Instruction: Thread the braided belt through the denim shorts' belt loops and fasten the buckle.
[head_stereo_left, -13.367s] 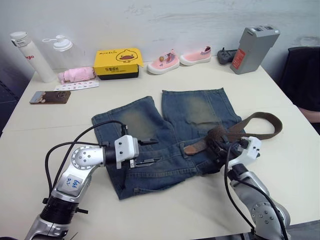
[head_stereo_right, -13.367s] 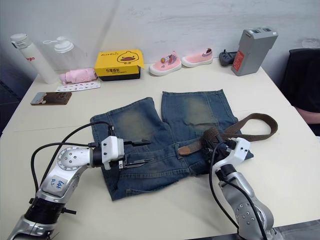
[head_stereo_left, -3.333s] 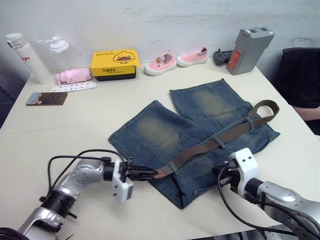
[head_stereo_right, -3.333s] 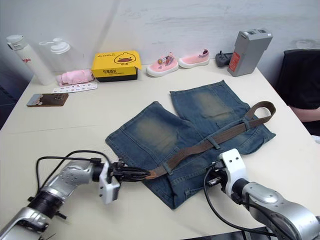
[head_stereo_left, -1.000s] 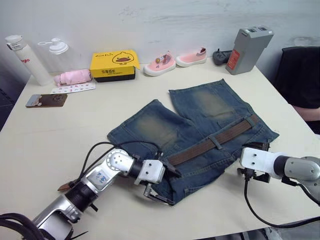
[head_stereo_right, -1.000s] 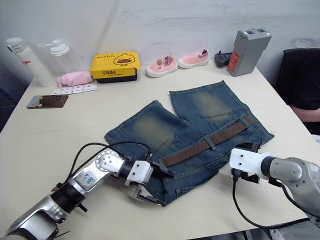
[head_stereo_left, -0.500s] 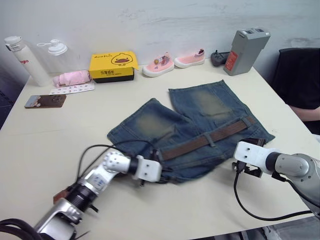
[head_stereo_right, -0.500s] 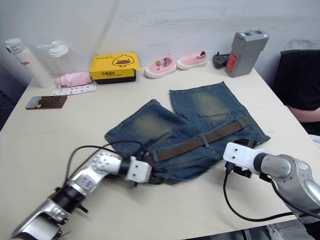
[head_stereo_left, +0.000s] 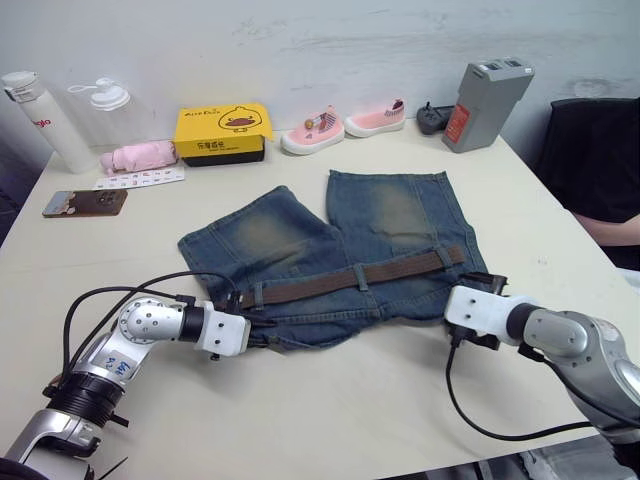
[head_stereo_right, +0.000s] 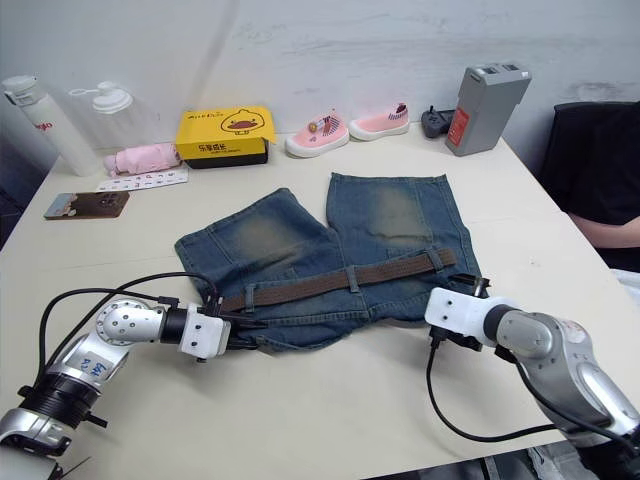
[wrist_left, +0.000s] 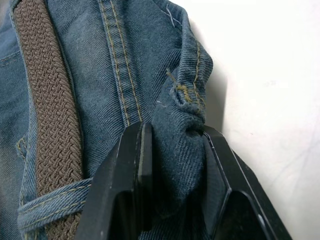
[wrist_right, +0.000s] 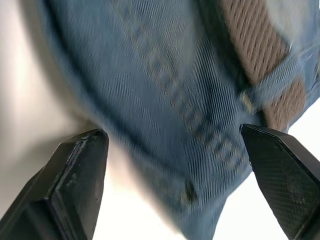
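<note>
The denim shorts (head_stereo_left: 300, 235) lie flat in the middle of the table, waistband towards me. Across the waistband runs the braided belt (head_stereo_left: 330, 282), passing under belt loops (head_stereo_left: 361, 277). The buckle is hidden. At the waistband's left corner my left gripper (wrist_left: 172, 137) is shut on a bunched fold of denim just beside the belt. My right gripper (wrist_right: 170, 132) is at the waistband's right corner (head_stereo_left: 462, 290), open, its fingers (wrist_right: 75, 175) wide apart on either side of the denim edge without clamping it.
Along the far edge stand two bottles (head_stereo_left: 35, 115), a pink bundle (head_stereo_left: 135, 157), a yellow box (head_stereo_left: 222, 128), two pink shoes (head_stereo_left: 345, 120) and a grey box (head_stereo_left: 480, 90). A phone (head_stereo_left: 70, 203) lies at the left. A dark chair (head_stereo_left: 595, 150) stands at the right.
My left gripper has shut on the waistband corner and drawn it left, swinging the shorts square and flatter. The right gripper has moved in against the right corner, its fingers now wide open.
</note>
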